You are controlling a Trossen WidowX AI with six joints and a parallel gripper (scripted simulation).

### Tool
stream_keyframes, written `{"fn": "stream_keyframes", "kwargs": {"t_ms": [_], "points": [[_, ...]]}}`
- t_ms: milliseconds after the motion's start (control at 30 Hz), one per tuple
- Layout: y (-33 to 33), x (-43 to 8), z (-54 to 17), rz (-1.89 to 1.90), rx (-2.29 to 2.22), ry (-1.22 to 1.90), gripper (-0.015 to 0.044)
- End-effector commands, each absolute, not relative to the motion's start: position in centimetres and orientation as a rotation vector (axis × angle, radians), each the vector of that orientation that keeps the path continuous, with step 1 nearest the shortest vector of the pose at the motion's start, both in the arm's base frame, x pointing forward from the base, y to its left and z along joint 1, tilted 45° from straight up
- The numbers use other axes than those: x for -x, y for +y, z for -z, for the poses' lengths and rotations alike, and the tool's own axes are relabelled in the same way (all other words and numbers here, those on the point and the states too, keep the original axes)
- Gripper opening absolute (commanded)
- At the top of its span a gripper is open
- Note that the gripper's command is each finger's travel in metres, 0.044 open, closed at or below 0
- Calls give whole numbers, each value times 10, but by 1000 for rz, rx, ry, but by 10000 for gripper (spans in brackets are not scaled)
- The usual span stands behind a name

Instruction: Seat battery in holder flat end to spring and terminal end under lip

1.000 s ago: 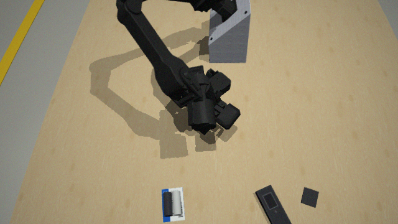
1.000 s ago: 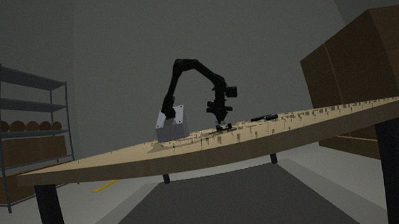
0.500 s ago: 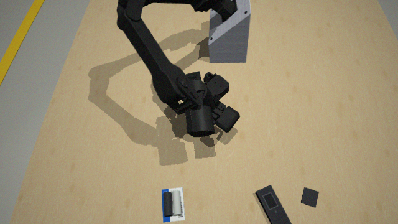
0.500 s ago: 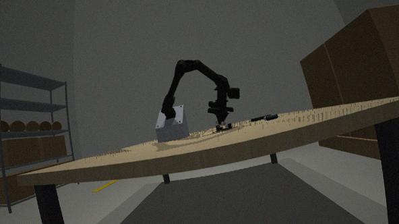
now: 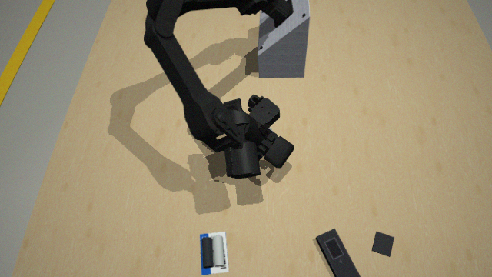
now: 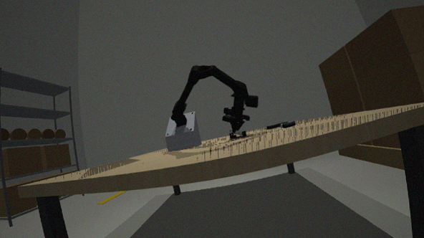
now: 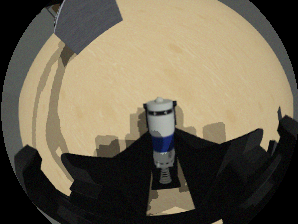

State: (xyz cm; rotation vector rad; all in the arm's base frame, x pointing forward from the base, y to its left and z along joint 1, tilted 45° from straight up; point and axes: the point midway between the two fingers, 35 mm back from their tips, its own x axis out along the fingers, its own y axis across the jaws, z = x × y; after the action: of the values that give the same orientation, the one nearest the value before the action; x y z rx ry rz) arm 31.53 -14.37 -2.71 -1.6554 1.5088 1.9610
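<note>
The battery (image 7: 161, 124) is white with a blue band. In the wrist view its nub end points up the picture and its flat end faces the coiled spring (image 7: 165, 175). My gripper (image 7: 161, 133) (image 6: 237, 131) is shut on the battery, one finger along each side. The black holder (image 7: 156, 184) (image 6: 231, 136) is on the table beneath; its dark lip-end corners show on both sides of the nub end. The flat end appears just short of the spring. How deep the battery sits, and any tilt, cannot be told. The arm hides battery and holder in the top view.
A grey angled block (image 5: 282, 61) (image 6: 183, 142) (image 7: 90, 25) stands by the arm's base. A card with a dark and a white cylinder (image 5: 218, 250), a dark handheld device (image 5: 346, 263) and a small dark square (image 5: 383, 244) lie toward the bottom of the top view.
</note>
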Motion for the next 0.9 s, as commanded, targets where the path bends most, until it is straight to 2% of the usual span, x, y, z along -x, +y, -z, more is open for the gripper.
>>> {"fn": "stream_keyframes", "kwargs": {"t_ms": [0,867], "points": [[-145,-318,27,-1969,1622,1493,68],[-155,-324,27,-2011,1528,1478,68]]}}
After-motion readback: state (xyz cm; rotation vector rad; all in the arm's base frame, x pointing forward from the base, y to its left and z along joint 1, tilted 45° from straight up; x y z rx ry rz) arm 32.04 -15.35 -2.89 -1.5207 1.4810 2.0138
